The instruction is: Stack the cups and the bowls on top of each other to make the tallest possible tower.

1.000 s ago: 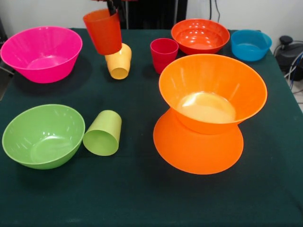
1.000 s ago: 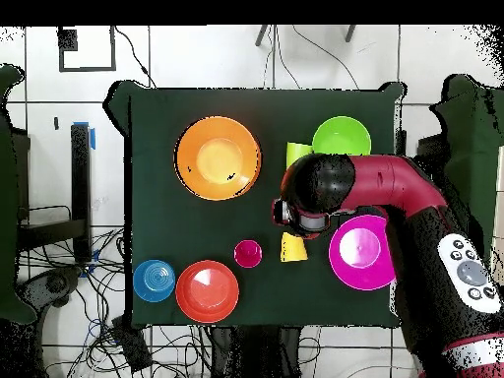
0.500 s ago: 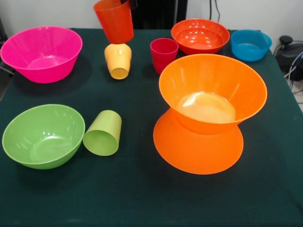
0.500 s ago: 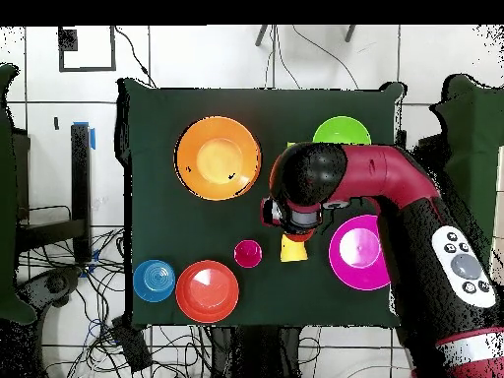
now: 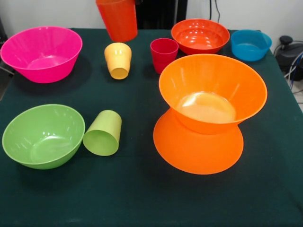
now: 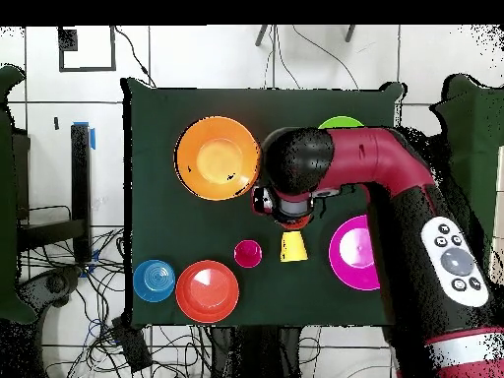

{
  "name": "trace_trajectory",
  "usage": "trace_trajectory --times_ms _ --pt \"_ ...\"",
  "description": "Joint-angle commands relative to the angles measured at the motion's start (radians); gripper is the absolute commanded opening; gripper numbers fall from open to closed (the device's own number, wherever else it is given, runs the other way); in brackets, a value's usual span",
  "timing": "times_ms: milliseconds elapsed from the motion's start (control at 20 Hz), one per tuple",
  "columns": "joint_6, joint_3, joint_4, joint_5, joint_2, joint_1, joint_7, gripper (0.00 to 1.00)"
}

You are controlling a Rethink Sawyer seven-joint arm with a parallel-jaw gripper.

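A red-orange cup point(image 5: 117, 20) hangs upright in the air at the top of the front view, above and in front of the yellow-orange cup point(image 5: 118, 60). My gripper point(image 6: 283, 205) holds it from above; the arm's head hides the fingers in the overhead view. To the right stands the tower point(image 5: 208, 113): one large orange bowl upside down point(image 5: 198, 150) with a second orange bowl point(image 5: 212, 85) upright on it. The large pink bowl point(image 5: 41, 53) sits far left. The magenta-red cup point(image 5: 164, 54) stands upright, and the lime green cup point(image 5: 103, 133) lies on its side.
A round lime green bowl point(image 5: 42, 135) sits at the near left beside the lying cup. A round red-orange bowl point(image 5: 200, 36) and a small blue bowl point(image 5: 251, 45) stand at the far right. Cables and a black device point(image 5: 289, 52) lie off the table's right edge.
The red-orange cup has risen and shifted right in the front view, away from the yellow-orange cup. In the overhead view the arm has swung towards the orange bowls.
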Motion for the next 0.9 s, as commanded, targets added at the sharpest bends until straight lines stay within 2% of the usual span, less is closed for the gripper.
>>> trace_trajectory --times_ms 50,750,900 --pt "0.100 0.006 -0.062 0.001 -0.031 0.096 -0.035 0.00" --pt "0.059 -0.052 -0.109 0.016 -0.030 0.243 0.098 0.00" --pt "0.075 -0.068 -0.144 0.011 -0.026 0.283 0.125 0.00"
